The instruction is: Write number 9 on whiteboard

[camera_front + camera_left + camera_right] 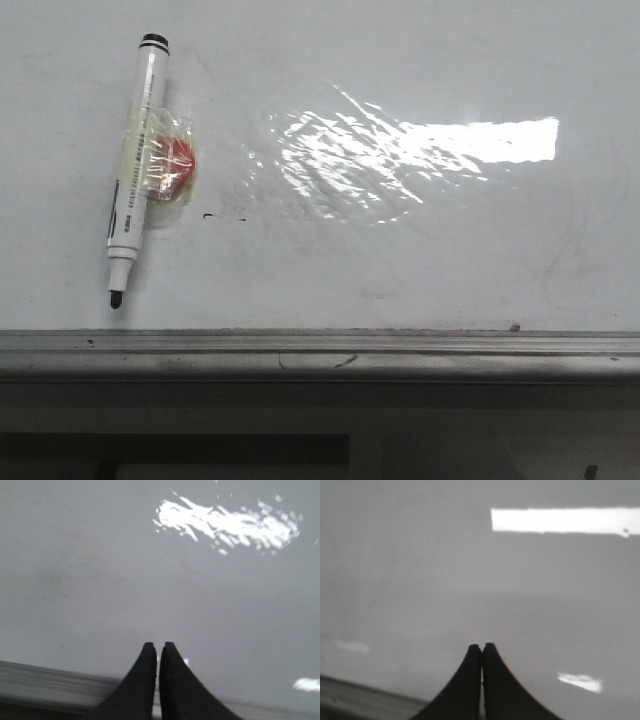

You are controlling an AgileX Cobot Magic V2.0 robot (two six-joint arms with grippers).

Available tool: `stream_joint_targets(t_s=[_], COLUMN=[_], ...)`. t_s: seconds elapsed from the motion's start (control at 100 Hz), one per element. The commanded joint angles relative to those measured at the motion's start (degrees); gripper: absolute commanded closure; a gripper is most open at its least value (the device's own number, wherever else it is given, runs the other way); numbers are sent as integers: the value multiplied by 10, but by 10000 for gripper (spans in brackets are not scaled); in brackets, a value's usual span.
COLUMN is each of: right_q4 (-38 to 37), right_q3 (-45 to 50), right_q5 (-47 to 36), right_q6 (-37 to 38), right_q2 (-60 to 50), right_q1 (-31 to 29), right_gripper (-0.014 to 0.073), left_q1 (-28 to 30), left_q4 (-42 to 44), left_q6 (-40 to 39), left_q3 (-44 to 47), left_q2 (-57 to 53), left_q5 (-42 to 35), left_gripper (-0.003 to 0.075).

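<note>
- Glossy white whiteboard [400,270]: lying flat as the working surface, bright glare patch [420,150] near its middle, grey metal rail [320,352] along its near edge.
- Marker [135,165]: white barrel, black end cap, bare black tip aimed at the rail; resting on the board well left of the glare patch. Uncapped, so judged ready for writing once picked up.
- Clear tape with red blob [170,165]: wrapped about the marker's barrel on the side facing the glare; probably a grip aid, purpose not certain.
- Tiny black dashes [222,215]: between marker and glare patch, just beside the red blob; stray marks only.
- Number 9: not seen anywhere on the board; nothing yet written.
- Left claw [158,650]: fingers together, nothing between them, hovering over bare board near the rail.
- Right claw [482,650]: fingers together, empty, likewise above bare board near the rail.
- Stage, as judged: start of task; marker not yet grasped.
</note>
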Motion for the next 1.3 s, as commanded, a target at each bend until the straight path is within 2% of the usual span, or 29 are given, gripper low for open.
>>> stream_joint_targets(t_s=[0.0,0.1,0.16,0.31,0.38,0.45,0.5,0.61,0.68,0.73,0.78,0.81,0.88,0.93,0.99,1.05,1.14,1.29], right_q4=[51,83,104,254,250,217,183,97,60,39,34,34,34,35,40,52,71,76], right_q3=[15,14,11,-13,-45,-96,-141,-253,-303,-335,-362,-377,-398,-405,-405,-405,-405,-405], right_q5=[-134,-218,-242,-225,-163,-60,23,205,262,291,313,326,348,362,372,380,376,361], right_q6=[3,7,14,15,14,-6,-21,-22,-22,-22,-27,-34,-45,-45,-45,-45,-45,-45], right_q2=[-9,-9,-9,-9,-9,-6,2,39,71,94,118,135,168,186,209,226,235,236], right_q1=[0,0,0,0,0,0,0,0,0,0,0,0,0,0,0,0,0,0], right_gripper=[654,654,654,654,654,654,654,654,651,631,582,540,405,295,210,164,163,163], left_q1=[0,0,0,-2,-8,-13,-13,-13,-13,-13,-13,-13,-13,-20,-41,-66,-113,-232], left_q4=[-192,-331,-379,-408,-403,-384,-355,-223,-171,-158,-164,-173,-195,-218,-242,-263,-283,-283], left_q6=[-3,-3,-3,10,68,169,212,217,217,218,225,228,228,246,287,317,335,335], left_q3=[11,11,11,3,-24,-67,-102,-187,-225,-249,-267,-276,-291,-295,-295,-295,-295,-295], left_q2=[-16,-16,-16,-16,-16,-15,-8,35,87,129,171,195,251,283,312,334,358,398], left_q5=[-55,-80,-90,-77,-55,-30,-14,48,109,151,182,198,231,244,248,249,239,168], left_gripper=[741,741,741,741,741,741,741,740,727,672,563,465,288,225,239,304,368,367])
